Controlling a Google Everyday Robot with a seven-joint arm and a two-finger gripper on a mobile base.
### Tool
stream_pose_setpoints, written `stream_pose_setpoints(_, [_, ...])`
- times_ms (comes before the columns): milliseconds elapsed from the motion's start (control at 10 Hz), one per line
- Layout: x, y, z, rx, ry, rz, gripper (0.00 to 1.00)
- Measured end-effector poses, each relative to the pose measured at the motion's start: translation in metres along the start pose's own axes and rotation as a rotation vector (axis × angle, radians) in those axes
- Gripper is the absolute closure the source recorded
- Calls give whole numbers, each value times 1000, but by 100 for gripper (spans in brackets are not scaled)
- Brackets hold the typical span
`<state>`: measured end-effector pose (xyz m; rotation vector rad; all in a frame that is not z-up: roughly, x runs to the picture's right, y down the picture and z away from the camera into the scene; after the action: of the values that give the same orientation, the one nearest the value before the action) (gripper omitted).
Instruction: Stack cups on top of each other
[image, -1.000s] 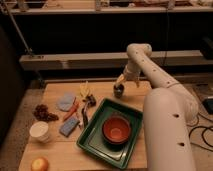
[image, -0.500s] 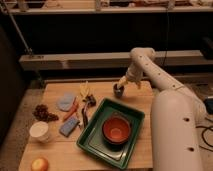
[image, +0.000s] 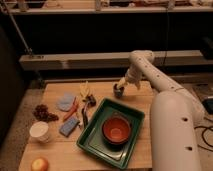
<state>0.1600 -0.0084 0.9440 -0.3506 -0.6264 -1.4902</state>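
Note:
A small tumbler, dark inside, stands near the far edge of the wooden table, just behind the green tray. My gripper is right at the tumbler, coming down on it from the upper right; the tumbler is partly hidden by it. The wider white cup with a cream inside stands upright at the table's left front, far from the gripper.
A green tray holds a big orange-red bowl. On the left lie a banana, a blue-grey cloth, a blue sponge, grapes and an apple. My white arm fills the right side.
The arm's elbow and upper link have swung to the right. The gripper has stayed at the tumbler, shifting only slightly down.

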Motion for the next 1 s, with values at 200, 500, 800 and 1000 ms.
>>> stream_pose_setpoints(200, [3,6,8,-10,-4,12,20])
stream_pose_setpoints(500, [3,10,22,-6,-33,25,25])
stream_pose_setpoints(800, [2,5,36,-18,-78,21,55])
stream_pose_setpoints(1000, [0,-3,43,-25,-105,7,73])
